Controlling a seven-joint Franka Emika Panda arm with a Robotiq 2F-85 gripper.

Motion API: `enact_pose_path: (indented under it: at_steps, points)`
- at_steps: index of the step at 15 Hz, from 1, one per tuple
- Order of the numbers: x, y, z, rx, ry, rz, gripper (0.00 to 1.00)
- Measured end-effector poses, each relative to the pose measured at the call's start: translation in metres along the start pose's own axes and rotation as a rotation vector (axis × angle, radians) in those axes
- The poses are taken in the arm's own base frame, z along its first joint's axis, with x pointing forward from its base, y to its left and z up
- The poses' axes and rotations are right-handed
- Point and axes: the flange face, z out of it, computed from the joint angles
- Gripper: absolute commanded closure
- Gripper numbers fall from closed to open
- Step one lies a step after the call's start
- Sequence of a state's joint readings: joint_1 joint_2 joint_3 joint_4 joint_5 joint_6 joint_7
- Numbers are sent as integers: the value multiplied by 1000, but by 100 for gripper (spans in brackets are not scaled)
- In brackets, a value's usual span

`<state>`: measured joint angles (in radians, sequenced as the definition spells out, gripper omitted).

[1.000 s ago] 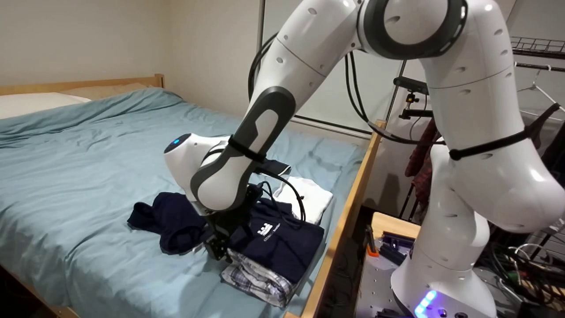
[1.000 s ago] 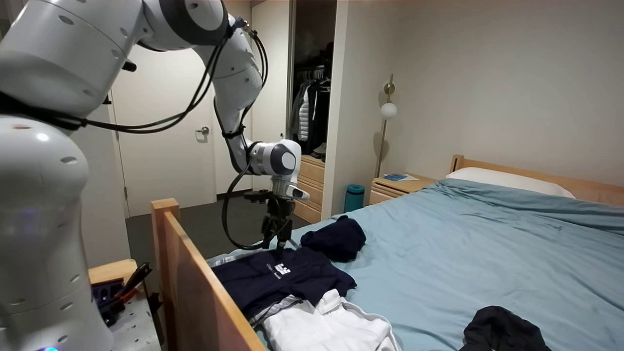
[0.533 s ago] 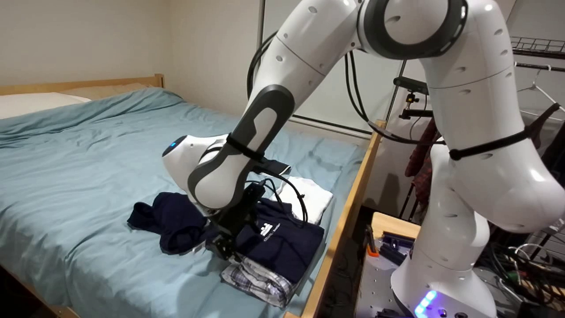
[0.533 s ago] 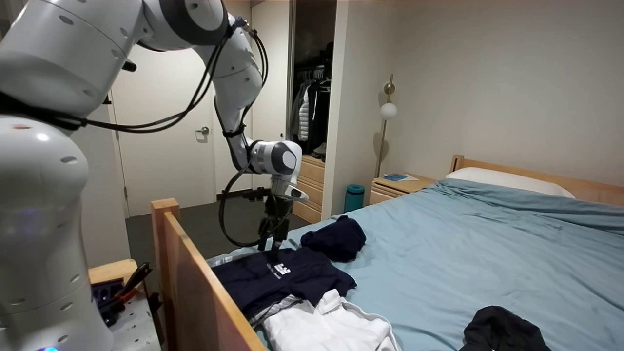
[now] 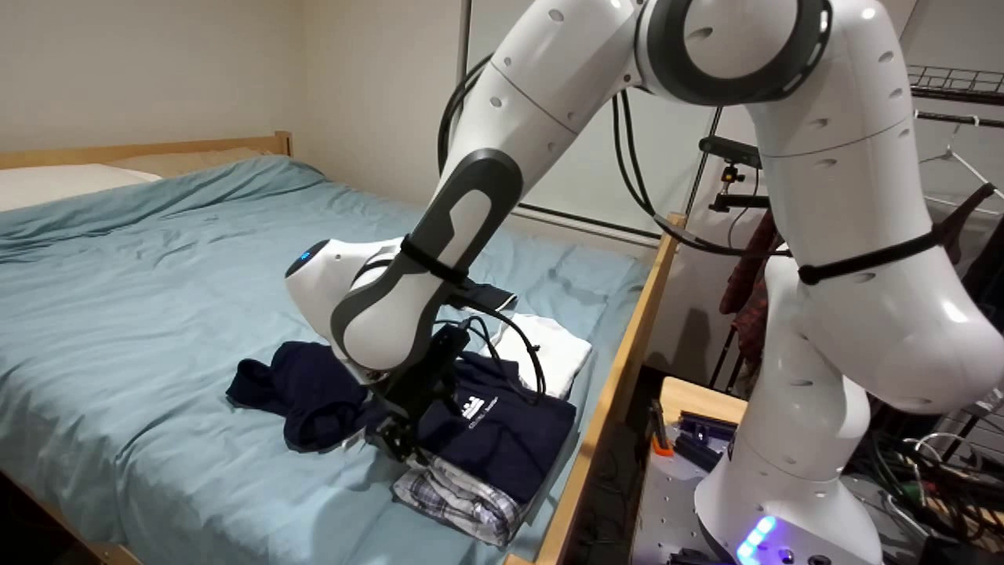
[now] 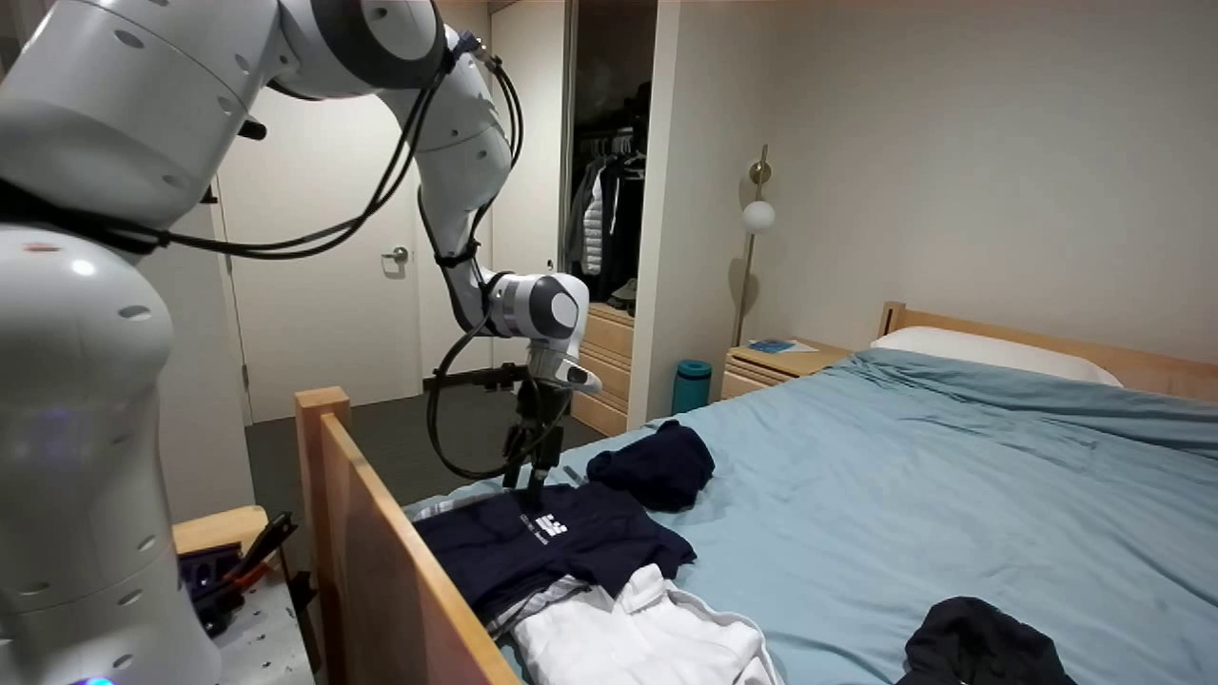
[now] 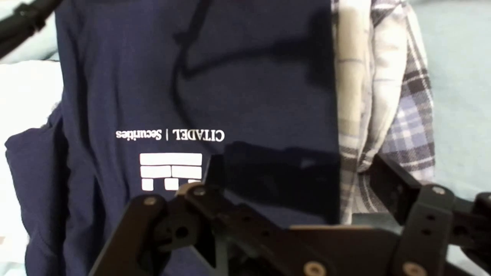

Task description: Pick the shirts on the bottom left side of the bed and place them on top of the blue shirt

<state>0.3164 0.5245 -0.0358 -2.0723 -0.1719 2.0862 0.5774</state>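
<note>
A folded navy shirt with white print (image 5: 514, 431) lies on a folded plaid shirt (image 5: 459, 494) near the bed's foot rail. In the wrist view the navy shirt (image 7: 191, 88) fills the left and middle, and the plaid shirt (image 7: 410, 130) shows along its right edge. A crumpled dark navy garment (image 5: 306, 392) lies beside this stack; it also shows in an exterior view (image 6: 657, 466). I cannot tell which one is the blue shirt. My gripper (image 7: 297, 168) is open and empty, one finger over the navy shirt, the other by the plaid edge. Contact is unclear.
A white shirt (image 6: 647, 633) lies against the stack's other side. A black garment (image 6: 985, 647) lies farther along the bed. The wooden foot rail (image 5: 623, 369) stands between the arm's base and the clothes. A cable loop (image 6: 438, 419) hangs from the wrist.
My gripper's fingers have moved slightly closer together since one second ago, and the hand has shifted slightly. The clothes have not visibly moved.
</note>
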Motion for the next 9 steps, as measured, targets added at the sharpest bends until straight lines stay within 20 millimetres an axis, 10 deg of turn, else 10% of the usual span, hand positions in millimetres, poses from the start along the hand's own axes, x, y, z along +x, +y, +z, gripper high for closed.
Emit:
enact_pose_path:
  at_steps: [9]
  points:
    - [3,-5,-5,29,37,-3,84]
